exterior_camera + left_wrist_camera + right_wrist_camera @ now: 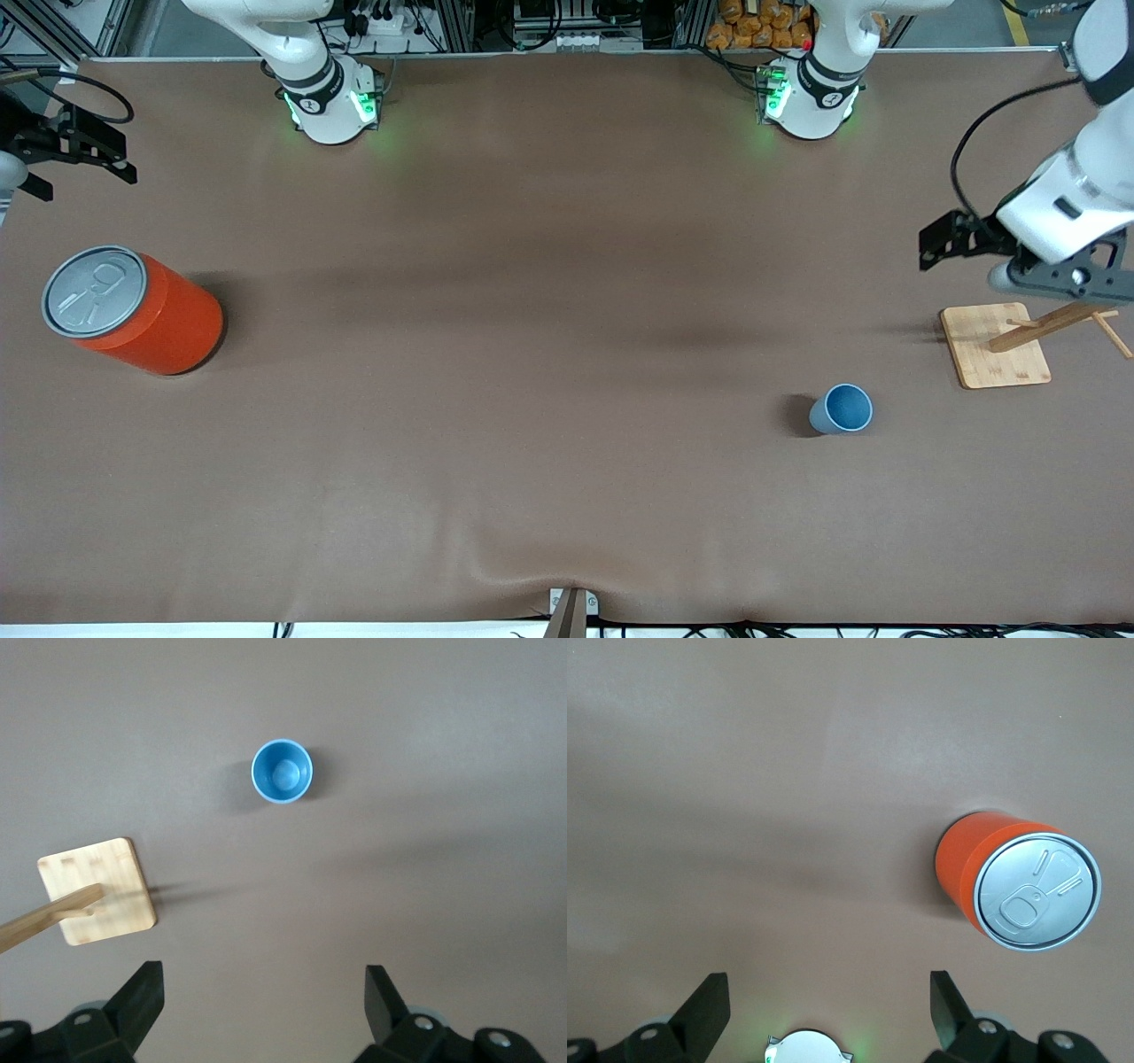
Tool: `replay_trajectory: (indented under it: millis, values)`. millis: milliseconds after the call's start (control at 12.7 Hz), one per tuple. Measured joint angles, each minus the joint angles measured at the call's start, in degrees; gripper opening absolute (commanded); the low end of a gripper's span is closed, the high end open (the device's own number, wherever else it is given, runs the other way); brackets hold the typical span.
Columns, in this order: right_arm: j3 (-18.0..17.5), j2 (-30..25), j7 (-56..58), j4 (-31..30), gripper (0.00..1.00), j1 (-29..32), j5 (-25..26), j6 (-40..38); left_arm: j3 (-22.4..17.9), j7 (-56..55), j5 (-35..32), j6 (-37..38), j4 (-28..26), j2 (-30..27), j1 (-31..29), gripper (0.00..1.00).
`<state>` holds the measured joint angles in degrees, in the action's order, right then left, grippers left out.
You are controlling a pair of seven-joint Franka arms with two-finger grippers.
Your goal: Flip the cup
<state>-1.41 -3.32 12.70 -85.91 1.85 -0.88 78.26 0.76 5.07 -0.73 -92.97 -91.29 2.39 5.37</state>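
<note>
Light-blue and small, the cup (842, 408) stands upright on the bench (532, 354), mouth up, so you look straight into it from the left wrist view (282, 772). It sits toward the left arm's end of the bench, nearer to the front camera than the wooden stand (995, 345), and apart from it. Nothing touches the cup.

Your left gripper (952, 241) hangs in the air at the left arm's end, over the bench just beside the stand's square base. Its fingers (142, 992) are spread wide with only bare bench between them, and the cup and the stand's base (97, 890) both show clear of them in the left wrist view. A slanted wooden rod (1050, 324) rises from that base, with a thinner peg (1112, 335) branching off it.

Your right gripper (75, 146) waits at the right arm's end, up over the bench edge near the orange can (133, 310). Its fingers (704, 1005) also stand wide apart and hold nothing. The can stands upright with its grey pull-tab lid (1041, 892) facing up, well apart from the cup, almost the whole bench between them.
</note>
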Motion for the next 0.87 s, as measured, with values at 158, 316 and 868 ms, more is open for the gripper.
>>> replay_trajectory:
  millis: [158, 316, 868]
  values:
    - [0.00, 0.00, 0.00, 0.00, 1.00, 0.00, 0.00, 0.00, 0.15, 0.90, 0.00, 2.11, 1.44, -0.68, -0.42, 1.00]
    - [-0.01, 0.00, 0.00, 0.00, 1.00, 0.00, 0.00, -0.02, 0.18, 0.91, 0.00, 5.60, 3.14, -0.68, -0.38, 1.00]
    - [0.00, 0.01, 0.00, 0.00, 1.00, 0.00, 0.00, -0.18, 0.24, 0.68, 0.00, 9.49, 6.97, -0.69, -0.33, 1.00]
